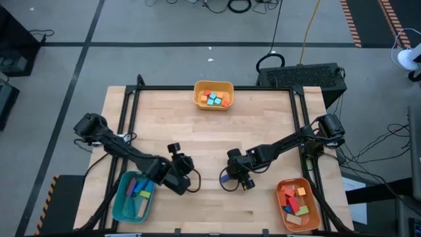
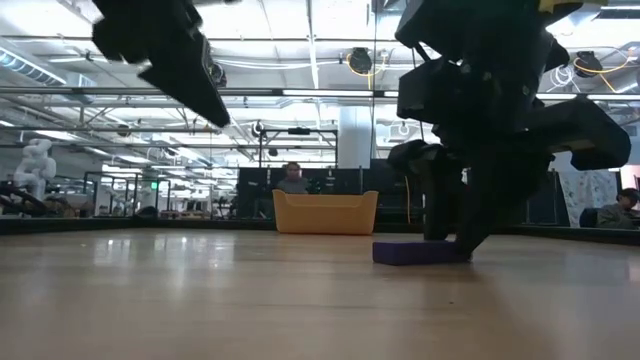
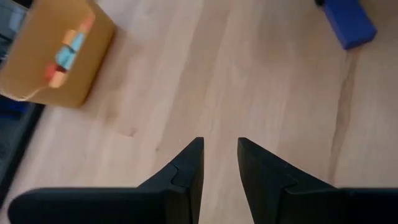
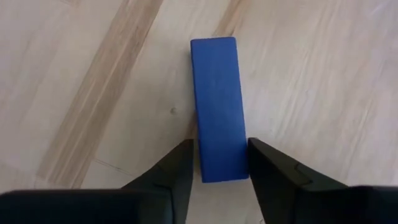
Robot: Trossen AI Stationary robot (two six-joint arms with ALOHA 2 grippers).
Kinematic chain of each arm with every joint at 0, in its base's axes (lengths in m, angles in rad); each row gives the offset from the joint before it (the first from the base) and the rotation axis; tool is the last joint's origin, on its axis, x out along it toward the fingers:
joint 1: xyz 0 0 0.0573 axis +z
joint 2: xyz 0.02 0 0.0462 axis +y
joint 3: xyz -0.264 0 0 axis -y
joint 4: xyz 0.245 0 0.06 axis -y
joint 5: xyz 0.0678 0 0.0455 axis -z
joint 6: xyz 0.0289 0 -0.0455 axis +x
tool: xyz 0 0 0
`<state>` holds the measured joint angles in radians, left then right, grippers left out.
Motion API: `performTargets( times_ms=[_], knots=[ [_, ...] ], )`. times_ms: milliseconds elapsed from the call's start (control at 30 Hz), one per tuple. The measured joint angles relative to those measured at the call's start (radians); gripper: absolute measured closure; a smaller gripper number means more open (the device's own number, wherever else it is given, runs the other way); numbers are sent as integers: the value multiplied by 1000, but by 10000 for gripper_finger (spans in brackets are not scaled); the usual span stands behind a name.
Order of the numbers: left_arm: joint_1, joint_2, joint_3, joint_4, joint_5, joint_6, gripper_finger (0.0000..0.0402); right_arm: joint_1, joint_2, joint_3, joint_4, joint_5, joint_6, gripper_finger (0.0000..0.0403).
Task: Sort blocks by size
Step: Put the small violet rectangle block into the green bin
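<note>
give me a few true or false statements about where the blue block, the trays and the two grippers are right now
1. The blue block lies flat on the table. True.
2. The right gripper has lifted that block off the wood. False: its fingers straddle one end of the block, which rests on the table.
3. The left gripper holds a block. False: nothing lies between its fingers, only bare wood shows in the gap.
4. The yellow tray at the far edge holds small blocks. True.
5. The teal tray is by the right arm. False: it sits near the left arm; the orange tray is by the right.
</note>
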<state>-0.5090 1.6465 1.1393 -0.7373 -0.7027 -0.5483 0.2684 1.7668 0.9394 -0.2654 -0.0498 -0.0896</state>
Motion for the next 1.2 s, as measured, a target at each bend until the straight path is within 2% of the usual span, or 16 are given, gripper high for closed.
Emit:
performTargets(
  times_ms=[233, 367, 500, 667, 900, 1067, 1200],
  knots=[
    [42, 48, 0, 82, 26, 82, 301, 0, 0, 0, -5, 1, 2, 313],
    [61, 50, -4, 150, 26, 141, 301, 0, -1, 0, -12, 2, 2, 315],
    [87, 47, -55, 287, 35, 259, 301, 0, -1, 0, -16, 2, 0, 314],
    [164, 46, -130, 468, 119, 368, 301, -5, -2, 2, -38, 54, -9, 314],
    [282, 46, -209, 699, 314, 510, 301, -30, -3, 2, -65, 72, -24, 314],
    [354, 46, -215, 732, 402, 599, 301, -53, -3, 2, -57, 86, -24, 314],
    [410, 46, -215, 734, 466, 679, 301, -78, -2, 1, -51, 149, -24, 314]
  ],
)
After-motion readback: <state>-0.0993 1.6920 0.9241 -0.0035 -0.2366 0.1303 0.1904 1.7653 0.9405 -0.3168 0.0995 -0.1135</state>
